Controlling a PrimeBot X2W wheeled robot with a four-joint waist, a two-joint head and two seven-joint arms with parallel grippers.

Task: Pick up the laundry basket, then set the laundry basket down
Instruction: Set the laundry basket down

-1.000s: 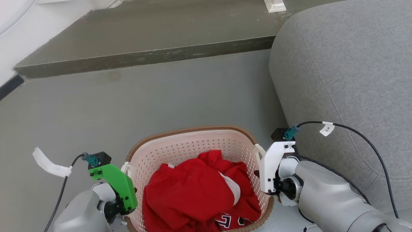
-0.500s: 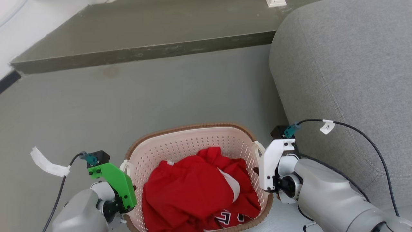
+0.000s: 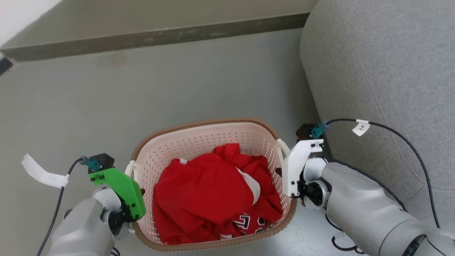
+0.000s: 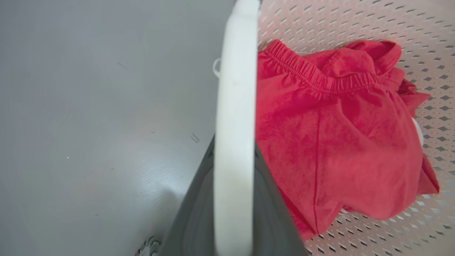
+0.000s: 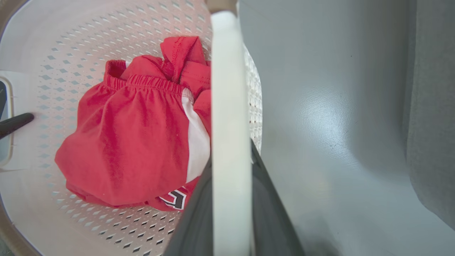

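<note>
The laundry basket [image 3: 199, 137], cream with perforated walls and a brown rim, sits low in the middle of the head view with red clothes [image 3: 209, 192] inside. My left gripper [image 3: 139, 192], under its green mount, is shut on the basket's left white handle [image 3: 128, 170]. My right gripper [image 3: 280, 174], under its white mount, is shut on the right handle [image 3: 283, 147]. In the left wrist view the white handle [image 4: 234, 106] runs up between the dark fingers [image 4: 199, 213]. The right wrist view shows the same, handle [image 5: 229, 106] between fingers [image 5: 270, 220]. Whether the basket touches the floor I cannot tell.
A grey sofa [image 3: 384, 78] stands close on the right, nearly against my right arm. A dark raised step [image 3: 153, 33] crosses the far floor. Grey floor [image 3: 106, 106] spreads ahead and to the left. Cables with white tags hang off both wrists.
The whole head picture has slid upward, so the camera has moved. More of the basket's near rim shows. Both grippers keep their hold on the handles.
</note>
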